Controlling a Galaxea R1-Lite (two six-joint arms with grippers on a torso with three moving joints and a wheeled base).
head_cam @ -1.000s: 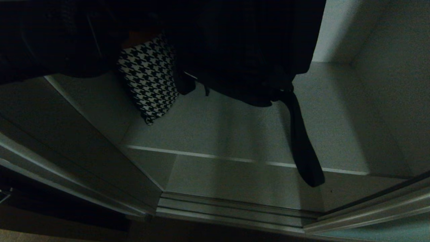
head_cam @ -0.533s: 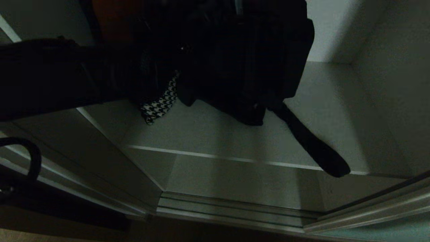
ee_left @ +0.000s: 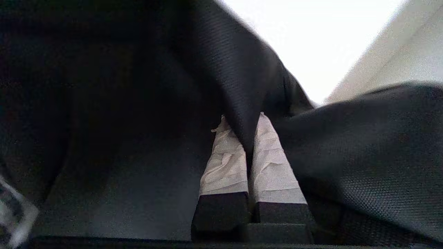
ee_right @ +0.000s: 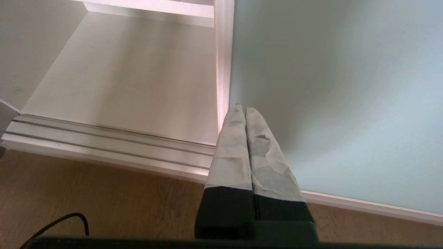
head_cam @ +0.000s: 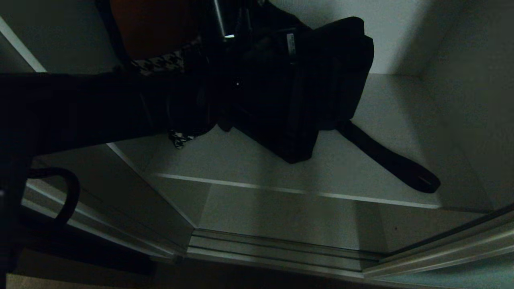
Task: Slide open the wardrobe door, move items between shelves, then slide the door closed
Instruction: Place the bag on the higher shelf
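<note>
The black fabric bag point(head_cam: 297, 92) sits tilted over the pale shelf point(head_cam: 249, 160), its lower corner down at the board. Its long strap point(head_cam: 389, 158) trails right along the shelf. My left arm point(head_cam: 80, 108) reaches in from the left. In the left wrist view my left gripper point(ee_left: 244, 119) is shut on a fold of the bag's black fabric point(ee_left: 363, 145). My right gripper point(ee_right: 241, 109) hangs shut and empty, low in front of the frosted teal sliding door point(ee_right: 339, 86) at its frame edge. The door stands slid open to the right point(head_cam: 461, 277).
A black-and-white houndstooth item point(head_cam: 160, 64) lies behind my left arm, against the wardrobe's left wall. Below the shelf's front edge is a lower board point(head_cam: 289, 216), then the door track point(head_cam: 281, 249). A black cable loop point(head_cam: 68, 192) hangs at the left. Wooden floor point(ee_right: 86, 193) lies outside.
The bag has come down from hanging high to the shelf. Its strap, which dangled past the shelf's front edge, has swung right onto the board. My left arm has come down with it.
</note>
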